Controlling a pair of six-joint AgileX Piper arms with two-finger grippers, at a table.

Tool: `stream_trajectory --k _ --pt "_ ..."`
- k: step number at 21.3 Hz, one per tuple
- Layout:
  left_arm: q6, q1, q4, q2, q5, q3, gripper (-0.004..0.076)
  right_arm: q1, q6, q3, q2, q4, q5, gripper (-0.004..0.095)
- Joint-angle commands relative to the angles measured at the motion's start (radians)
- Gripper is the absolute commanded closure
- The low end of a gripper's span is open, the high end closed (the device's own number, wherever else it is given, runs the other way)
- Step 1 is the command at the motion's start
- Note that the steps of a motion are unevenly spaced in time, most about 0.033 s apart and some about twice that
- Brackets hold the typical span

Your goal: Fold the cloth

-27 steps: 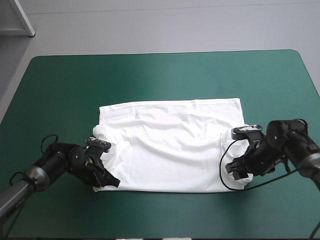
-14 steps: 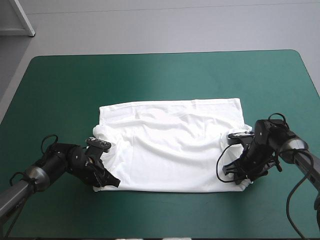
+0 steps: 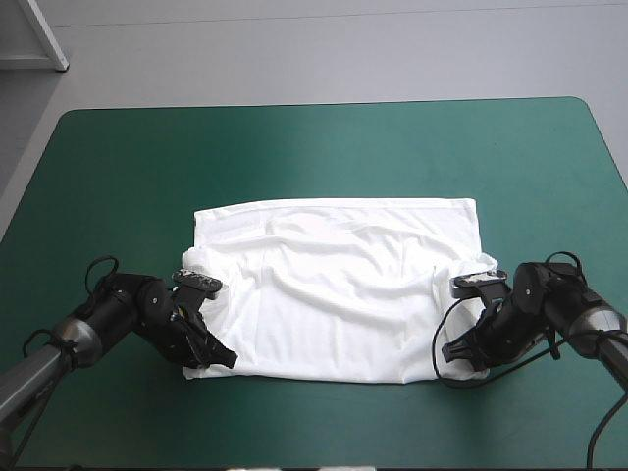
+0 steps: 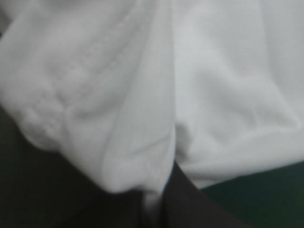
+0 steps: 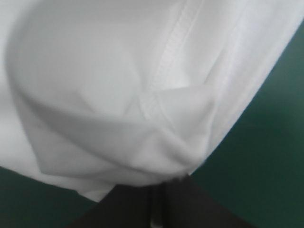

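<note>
The T-shirt [image 3: 334, 294] lies spread in the middle of the table, somewhat nearer the near edge than the far one. It forms a broad white rectangle of soft, thin fabric. Its far edge runs nearly straight, and shallow creases and rounded ridges cross its middle. Its two side edges show small tucked folds just above the near corners. The near edge lies flat on the teal-green cover [image 3: 294, 147], which is smooth and matte and has rounded corners.

At the near left corner of the shirt the cloth gathers into a small bunch where the left gripper [image 3: 211, 358] meets it. In the left wrist view a hem with a double row of stitching curves over a soft, rounded fold. That fold drops into the black fingers [image 4: 190, 209], which are pressed almost together with only a thin sliver of white fabric between them. They are clamped on that corner.

At the near right corner the right gripper [image 3: 461, 351] sits low on the cover against the shirt's edge. The right wrist view shows a stitched seam running down to a pointed, layered fold of cloth. The tip of that fold is pinched between the two black fingers, which close to a narrow slit on the fabric. Teal-green cover shows on either side of the held corner.
</note>
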Motion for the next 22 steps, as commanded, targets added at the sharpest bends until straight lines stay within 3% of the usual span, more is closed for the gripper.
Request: stream_trajectory --k 1,6,10,16,20,22 --pt "-0.004 -0.013 -0.033 -0.052 0.076 -0.051 0.0704 0.010 0.002 0.010 -0.063 0.074 0.098 0.0924" --pt "-0.017 -0.013 -0.022 -0.081 0.166 -0.164 0.0704 0.010 0.002 -0.056 -0.107 0.087 0.106 0.0923" --pt "-0.030 -0.011 0.090 -0.071 0.173 -0.269 0.0704 0.010 0.056 -0.222 -0.105 -0.044 0.094 0.0924" --pt "-0.050 -0.009 0.161 0.067 0.150 -0.509 0.0703 0.010 0.085 -0.488 0.001 -0.115 0.060 0.0925" --pt "-0.025 0.071 0.089 0.201 0.163 -0.682 0.0703 0.008 0.141 -0.631 0.120 -0.292 0.062 0.0925" --pt "-0.010 0.107 0.045 0.241 0.163 -0.734 0.0703 0.008 0.150 -0.674 0.152 -0.321 0.052 0.0925"
